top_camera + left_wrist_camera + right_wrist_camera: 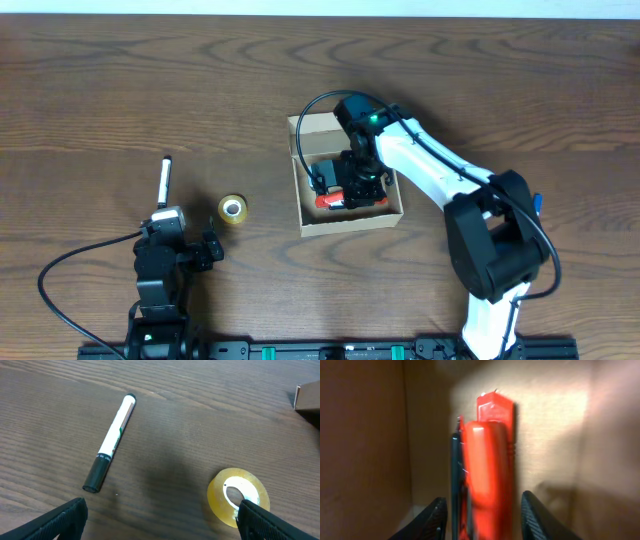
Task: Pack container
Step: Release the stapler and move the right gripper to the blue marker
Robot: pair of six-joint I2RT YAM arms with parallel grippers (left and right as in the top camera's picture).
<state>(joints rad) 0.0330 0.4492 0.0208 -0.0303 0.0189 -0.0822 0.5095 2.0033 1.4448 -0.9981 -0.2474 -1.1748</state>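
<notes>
The right gripper (482, 522) is down inside the container (318, 127), with tan walls close on both sides of it. Between its fingers (431, 519) sits a red tool (487, 470) with a thin black part along its left edge. The jaws stand narrowly apart around it, but the blur hides whether they grip it. The left gripper (160, 527) hangs wide open over the table (200, 420). A roll of tape (239, 494) lies just ahead of its right finger, a marker (112, 445) lies ahead of its left, and the container is well off to its right.
</notes>
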